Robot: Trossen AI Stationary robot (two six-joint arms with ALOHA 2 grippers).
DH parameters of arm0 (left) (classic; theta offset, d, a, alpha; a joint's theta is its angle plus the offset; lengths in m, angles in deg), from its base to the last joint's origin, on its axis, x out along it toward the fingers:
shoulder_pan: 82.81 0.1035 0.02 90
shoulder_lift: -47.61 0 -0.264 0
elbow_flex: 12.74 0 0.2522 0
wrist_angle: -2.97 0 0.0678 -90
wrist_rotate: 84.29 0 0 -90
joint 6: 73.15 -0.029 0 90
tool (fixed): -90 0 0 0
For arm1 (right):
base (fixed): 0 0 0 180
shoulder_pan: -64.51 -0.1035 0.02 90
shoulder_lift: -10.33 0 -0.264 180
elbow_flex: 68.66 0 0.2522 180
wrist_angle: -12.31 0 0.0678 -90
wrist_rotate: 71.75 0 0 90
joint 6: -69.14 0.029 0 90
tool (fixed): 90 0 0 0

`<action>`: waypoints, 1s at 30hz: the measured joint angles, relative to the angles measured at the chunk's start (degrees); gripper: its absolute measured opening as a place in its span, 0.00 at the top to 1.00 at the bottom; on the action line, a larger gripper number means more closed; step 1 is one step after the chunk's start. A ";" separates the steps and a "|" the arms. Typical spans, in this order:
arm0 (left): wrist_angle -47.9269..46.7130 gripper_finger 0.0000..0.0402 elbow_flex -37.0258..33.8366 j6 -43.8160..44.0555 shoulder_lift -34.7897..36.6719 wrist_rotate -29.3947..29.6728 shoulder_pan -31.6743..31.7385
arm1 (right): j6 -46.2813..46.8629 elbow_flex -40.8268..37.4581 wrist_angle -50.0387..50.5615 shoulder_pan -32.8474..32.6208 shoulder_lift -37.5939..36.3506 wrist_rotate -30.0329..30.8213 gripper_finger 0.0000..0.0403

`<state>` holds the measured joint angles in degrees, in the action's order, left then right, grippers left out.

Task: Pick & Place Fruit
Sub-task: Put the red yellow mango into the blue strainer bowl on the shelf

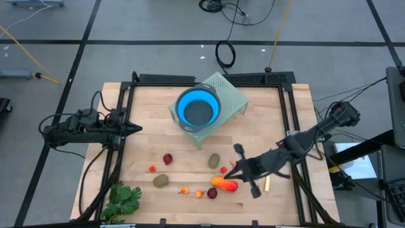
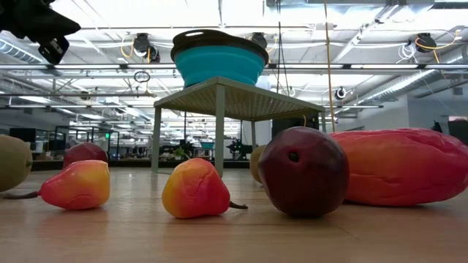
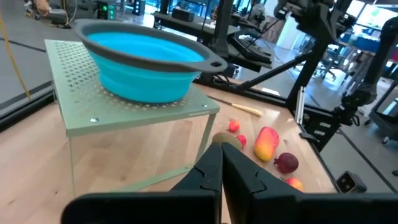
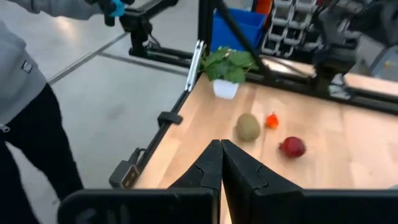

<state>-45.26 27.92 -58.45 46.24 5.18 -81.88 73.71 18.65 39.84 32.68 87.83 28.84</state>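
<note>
The wooden table (image 1: 145, 107) fills the middle of the floor, seen from above. On its far half stands a pale green perforated stand (image 1: 229, 95), and on top of that sits the blue bowl (image 1: 197, 108) with its dark rim, up off the table surface.

The left arm waits at the table's left edge, its left gripper (image 1: 136, 128) pointing inward with the fingers pressed together and nothing in them. The right arm reaches in from the right side, and the right gripper (image 1: 235, 166) hangs over the near right part of the table, fingers also closed tight, gripping nothing that shows.

A green leafy bunch (image 1: 123, 200) lies at the near left corner. In the right wrist view a person in a grey sleeve (image 4: 25, 74) stands on the floor beside the table.

Now the fruit, all of it down on the wood along the near half. The long orange-red piece (image 1: 224, 184) lies just beside the right gripper, on its near side. One oval brown-green piece (image 1: 214, 160) lies left of that gripper, the other (image 1: 161, 180) farther left. One dark red ball (image 1: 168, 158) sits toward the middle left, another (image 1: 212, 193) lies touching or just beside the long piece. Tiny orange and red pieces dot the row: one (image 1: 152, 168) at the left, one (image 1: 184, 189) and one (image 1: 199, 194) near the front, one (image 1: 223, 170) by the gripper. A slim yellow-handled knife (image 1: 266, 183) lies right of the long piece.
</note>
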 joint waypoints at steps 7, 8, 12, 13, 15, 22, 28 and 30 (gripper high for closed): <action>1.50 0.98 0.00 0.90 0.00 -1.05 0.00 | 4.36 1.78 -0.03 -1.41 5.13 -0.17 1.00; 1.92 0.99 0.02 0.78 0.00 -1.74 0.00 | 5.06 1.78 0.16 -1.63 5.71 -0.21 1.00; 1.91 0.99 0.04 0.39 0.00 -2.52 0.00 | 7.38 1.78 0.88 -2.17 7.42 -0.31 1.00; 1.93 0.98 0.04 0.42 0.00 -2.53 0.00 | 7.89 1.78 1.19 -2.17 7.77 -0.32 1.00; 2.25 0.98 -0.01 0.42 0.00 -2.54 0.00 | 8.44 1.78 2.23 -2.19 8.37 -0.37 1.00; 6.31 0.98 -2.92 -0.69 0.02 -2.19 0.00 | 10.68 1.78 4.08 -2.15 8.76 -0.22 1.00; 8.44 0.99 -5.31 -1.35 0.02 -0.46 0.00 | 15.17 1.76 7.52 -2.15 8.76 -0.29 1.00; 9.54 0.99 -6.40 -1.56 0.02 -0.44 -0.01 | 16.44 1.76 8.61 -1.95 8.78 -0.33 1.00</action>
<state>-35.72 21.52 -60.01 46.26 4.74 -81.89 90.15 20.41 48.45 30.73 96.61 28.51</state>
